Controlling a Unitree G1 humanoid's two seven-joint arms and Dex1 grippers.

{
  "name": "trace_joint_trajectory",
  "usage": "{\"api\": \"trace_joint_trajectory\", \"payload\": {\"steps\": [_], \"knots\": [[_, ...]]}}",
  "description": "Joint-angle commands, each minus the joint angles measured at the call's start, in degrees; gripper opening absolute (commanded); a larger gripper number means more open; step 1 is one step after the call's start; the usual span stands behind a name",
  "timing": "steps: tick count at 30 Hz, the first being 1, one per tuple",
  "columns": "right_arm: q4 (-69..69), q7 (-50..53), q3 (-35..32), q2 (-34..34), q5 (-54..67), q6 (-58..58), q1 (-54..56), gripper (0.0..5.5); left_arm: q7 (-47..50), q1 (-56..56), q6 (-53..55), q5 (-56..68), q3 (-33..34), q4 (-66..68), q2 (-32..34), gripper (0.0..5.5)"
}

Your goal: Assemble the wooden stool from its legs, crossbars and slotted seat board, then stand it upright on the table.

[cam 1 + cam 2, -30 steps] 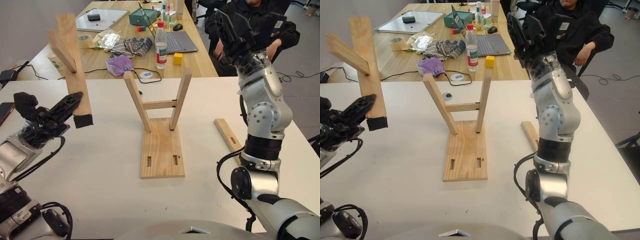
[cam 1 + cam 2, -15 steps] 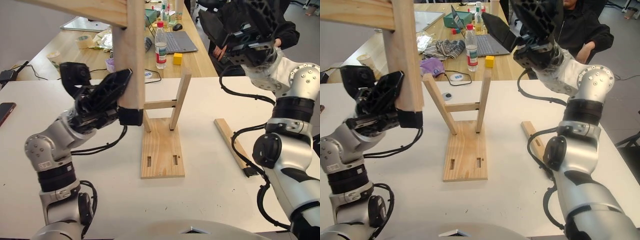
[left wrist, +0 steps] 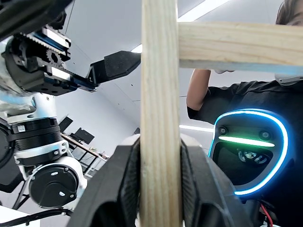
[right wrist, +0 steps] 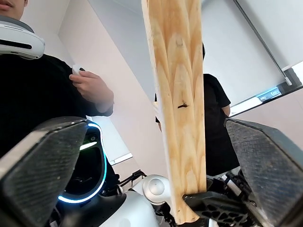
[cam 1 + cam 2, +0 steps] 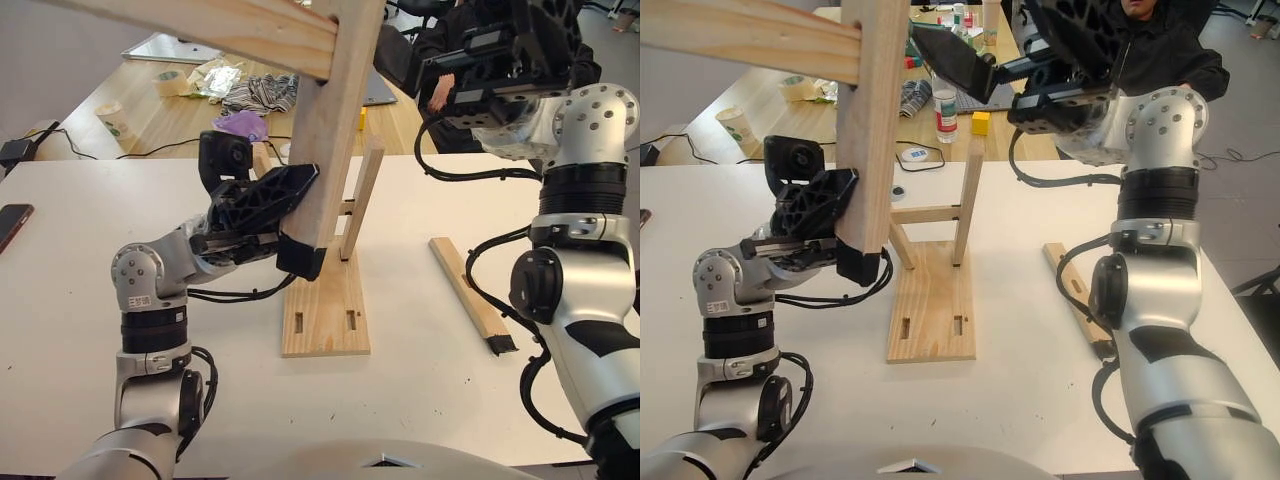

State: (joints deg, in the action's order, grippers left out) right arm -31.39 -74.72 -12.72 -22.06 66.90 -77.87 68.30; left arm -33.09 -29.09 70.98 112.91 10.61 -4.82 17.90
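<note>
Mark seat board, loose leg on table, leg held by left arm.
seat board (image 5: 325, 290), left eye view, bare middle of the board.
loose leg (image 5: 447, 257), left eye view, far half.
held leg (image 5: 335, 130), left eye view, mid-shaft.

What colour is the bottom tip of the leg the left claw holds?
Black; the leg tip shows clearest in left eye view.

"What did the left jaws hold?"

"A leg with its crossbar, clamped near the black-capped foot and raised near the seat board."

"And the board?"

"It lay flat mid-bench, and an upright pair stood in it."
</note>
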Motion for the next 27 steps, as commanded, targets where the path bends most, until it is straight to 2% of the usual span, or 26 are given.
{"api": "trace_joint_trajectory", "payload": {"steps": [1,6,16,19,23,27], "knots": [[-1.0,0.3,1.0,3.6,-2.0,2.0,3.2,5.32,0.3,-0.9,1.0,0.1,-1.9,0.5,-1.1,0.98],[-1.8,-0.7,1.8,5.4,-3.3,2.4,4.0,5.32,1.4,0.2,1.2,0.1,-3.3,1.1,-2.4,0.98],[-0.9,-3.4,3.1,5.1,-4.8,0.8,3.0,3.66,2.6,1.2,1.3,0.1,-3.1,1.4,-2.6,0.98],[-0.8,-3.6,3.0,4.9,-5.0,0.6,2.8,2.96,2.8,1.4,1.3,0.1,-2.9,1.5,-2.3,0.98],[-0.8,-3.5,2.5,4.6,-5.2,0.4,2.5,2.31,4.6,2.2,0.2,0.1,-2.1,0.7,-1.9,0.98],[-0.6,-3.5,2.1,4.7,-5.3,0.2,2.3,2.26,6.3,2.6,-0.9,0.1,-1.7,-0.4,-1.7,0.98]]}}
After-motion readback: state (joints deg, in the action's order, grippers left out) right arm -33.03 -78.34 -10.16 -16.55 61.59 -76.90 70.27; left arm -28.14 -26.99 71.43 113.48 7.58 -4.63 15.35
